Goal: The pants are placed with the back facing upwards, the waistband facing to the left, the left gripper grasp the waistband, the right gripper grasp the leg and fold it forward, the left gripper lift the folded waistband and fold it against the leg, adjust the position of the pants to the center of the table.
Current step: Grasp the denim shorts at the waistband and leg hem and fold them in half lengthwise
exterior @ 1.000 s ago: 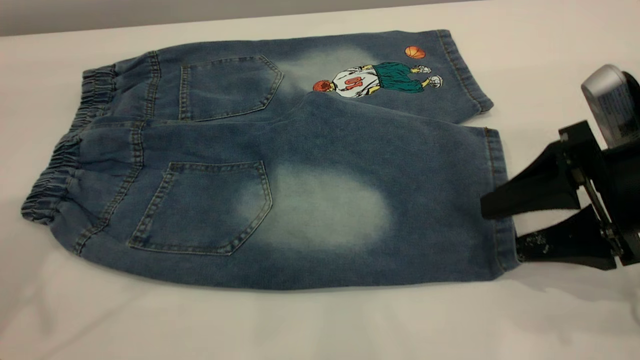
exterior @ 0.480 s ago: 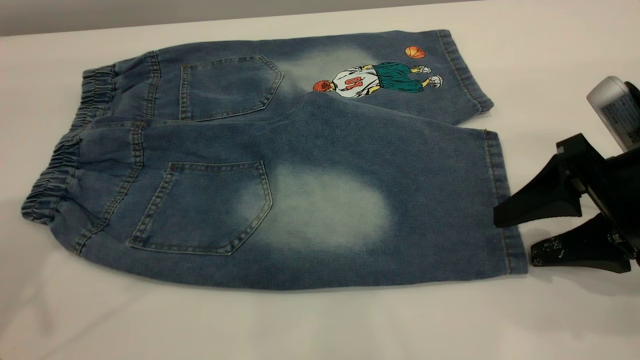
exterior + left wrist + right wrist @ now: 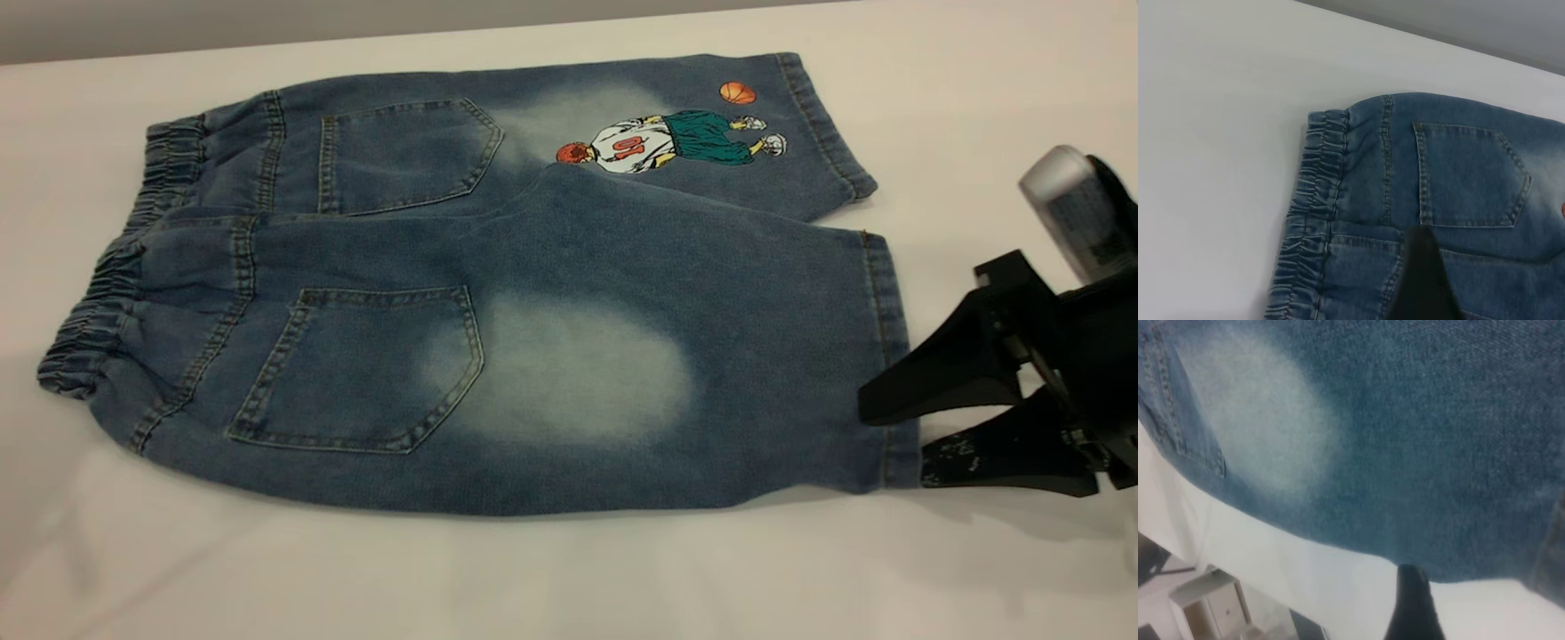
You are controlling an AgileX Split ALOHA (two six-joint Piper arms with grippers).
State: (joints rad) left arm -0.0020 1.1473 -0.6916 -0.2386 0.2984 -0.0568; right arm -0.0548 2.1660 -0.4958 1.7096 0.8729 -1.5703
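Exterior view: right gripper (image 3: 893, 436) partly cropped

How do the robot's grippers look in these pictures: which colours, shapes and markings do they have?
The right gripper has two matte black wedge-shaped fingers tapering to blunt tips; the lower finger carries whitish scuff marks. Behind them sits a silver-grey cylinder with a dark printed label. Of the left gripper, only one dark tapered finger shows, in its wrist view.

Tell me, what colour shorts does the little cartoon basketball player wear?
Dark green, below a white shirt with red numbers on the cartoon basketball player; the exterior view shows it best.
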